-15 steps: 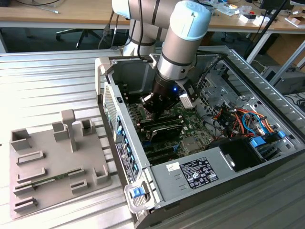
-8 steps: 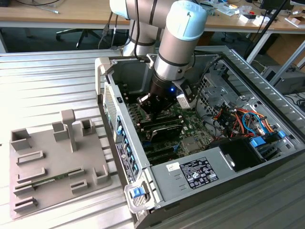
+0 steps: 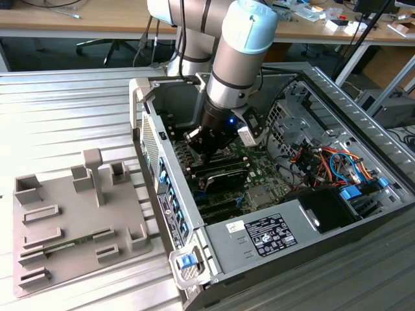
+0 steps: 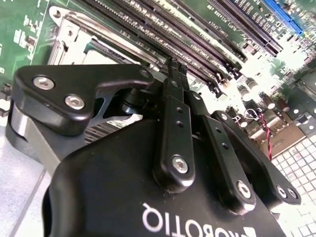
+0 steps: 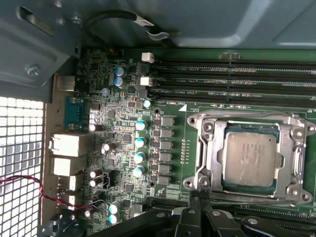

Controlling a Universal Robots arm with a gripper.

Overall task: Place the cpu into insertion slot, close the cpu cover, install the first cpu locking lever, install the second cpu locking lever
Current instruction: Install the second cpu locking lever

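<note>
The cpu point(image 5: 250, 159) already sits flat in the socket with the cpu cover point(image 5: 204, 152) framing it, right beside the memory slots point(image 5: 232, 81). The gripper point(image 4: 174, 69) hovers just off the socket edge, fingers pinched together and holding nothing. I'd press any lever slow and straight, hugging the socket frame.
</note>
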